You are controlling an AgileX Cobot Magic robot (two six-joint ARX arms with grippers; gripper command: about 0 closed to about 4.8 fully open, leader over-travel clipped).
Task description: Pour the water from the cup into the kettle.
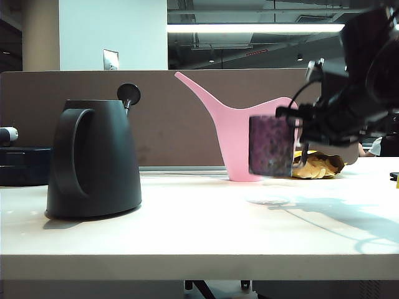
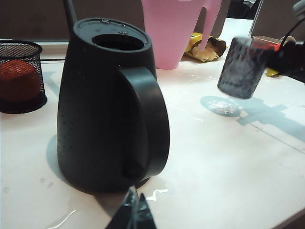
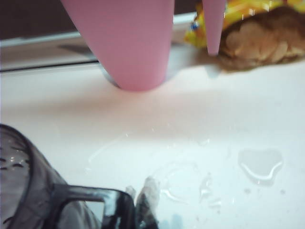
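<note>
Gripping the cup [image 1: 271, 144] handle, right jaws [image 3: 138, 202] tight; left jaws [image 2: 133, 210] together.

The kettle [image 1: 93, 159] is the landmark. Bare table [image 1: 199, 230] runs from its base toward the lifted cup [image 1: 271, 145], which the right gripper [image 1: 305, 128] holds clamped above that stretch. Behind the gap stands the pink watering can [image 1: 240, 140], spout slanting kettleward. A mesh basket [image 2: 19, 76] sits beside the kettle. The left gripper [image 2: 132, 214] is shut, near the kettle's handle side.
</note>
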